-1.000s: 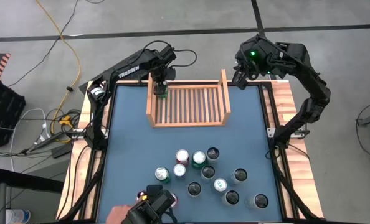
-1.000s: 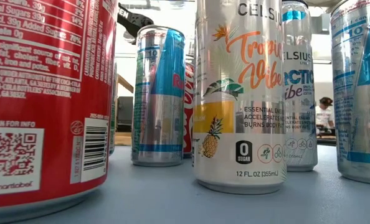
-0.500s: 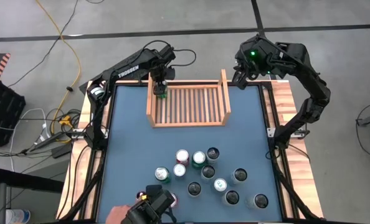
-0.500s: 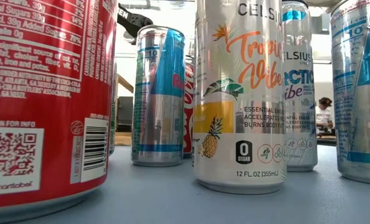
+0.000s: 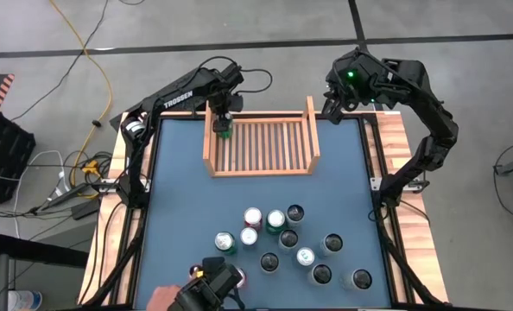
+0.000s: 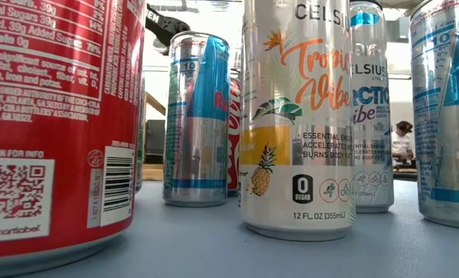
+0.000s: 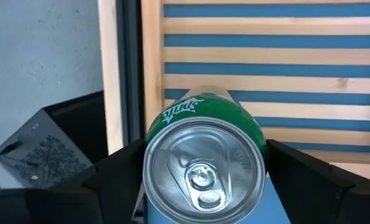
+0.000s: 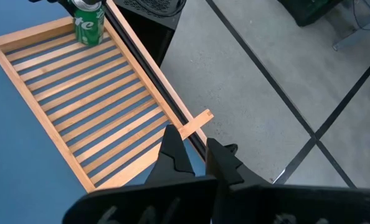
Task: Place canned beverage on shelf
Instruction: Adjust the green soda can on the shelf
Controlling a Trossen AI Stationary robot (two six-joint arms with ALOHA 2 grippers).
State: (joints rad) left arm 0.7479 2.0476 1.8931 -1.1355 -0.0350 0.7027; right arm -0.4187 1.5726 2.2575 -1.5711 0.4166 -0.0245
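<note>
The green Sprite can (image 7: 203, 163) stands in the shelf's (image 5: 261, 168) back-left corner, the left gripper (image 7: 203, 186) around it with fingers loosening – any sideways drift on retreat could tip it. Right gripper (image 8: 197, 158) waits shut.

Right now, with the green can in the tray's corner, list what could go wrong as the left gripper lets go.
1. The left gripper brackets the green can, its fingers close on both sides. Lifting off-centre could drag or tip the can.
2. The can stands hard in the shelf's corner by the side wall, so a sideways retreat might knock a finger against the wood.
3. The right gripper, shut, hangs over the shelf's far end; more cans placed there could crowd it.
</note>
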